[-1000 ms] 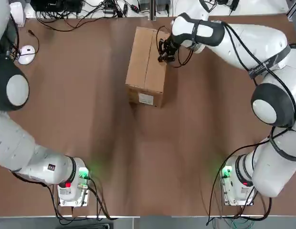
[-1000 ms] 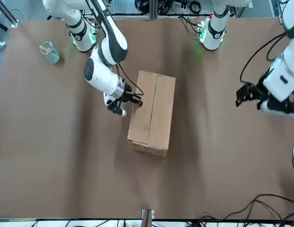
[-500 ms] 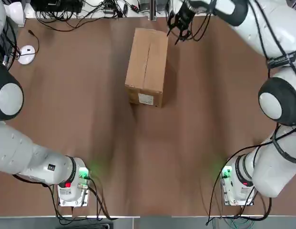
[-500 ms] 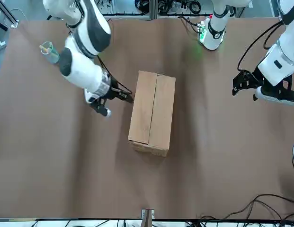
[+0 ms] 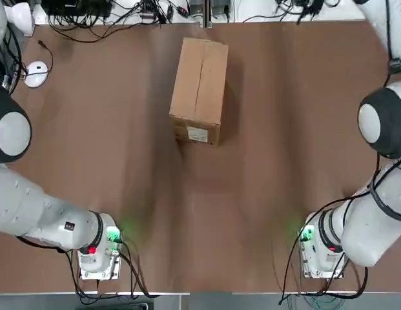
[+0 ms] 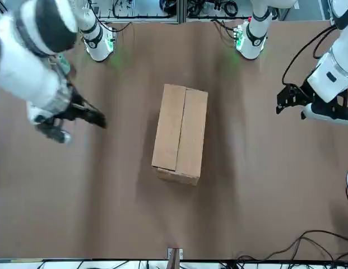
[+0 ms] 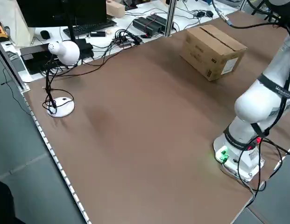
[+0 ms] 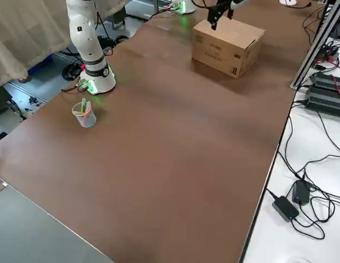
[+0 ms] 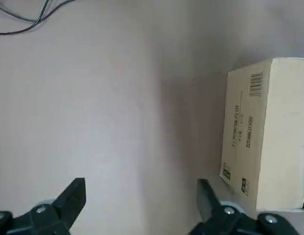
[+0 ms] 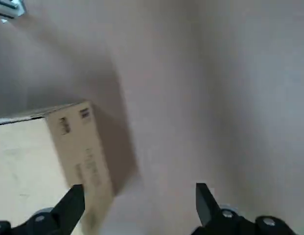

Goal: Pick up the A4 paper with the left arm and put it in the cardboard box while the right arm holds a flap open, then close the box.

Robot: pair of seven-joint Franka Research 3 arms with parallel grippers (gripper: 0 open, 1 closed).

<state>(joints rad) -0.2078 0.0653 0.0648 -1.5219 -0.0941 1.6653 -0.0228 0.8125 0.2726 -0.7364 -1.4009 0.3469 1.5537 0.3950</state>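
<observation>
The cardboard box (image 5: 199, 89) lies on the brown table with its top flaps shut and a white label on the end facing the arms' bases. The A4 paper is out of view. My right gripper (image 6: 94, 116) hangs open, raised well off to the box's right side, and its wrist view shows spread fingers (image 10: 73, 200) with the box (image 10: 68, 147) below and nothing between them. Held off the box's left side, my left gripper (image 6: 281, 102) is open too, its fingers (image 9: 73, 196) apart and empty, with the box's (image 9: 267, 137) printed side in sight.
A clear plastic cup (image 8: 84, 114) stands near the right arm's base. A white desk lamp (image 7: 65, 51) sits at the table's far left corner. Cables and power bricks (image 8: 323, 93) lie past the table's far edge.
My right gripper has let go at the box's right side, opened, and swung up and away to the right. The left gripper has barely moved. The box stays shut.
</observation>
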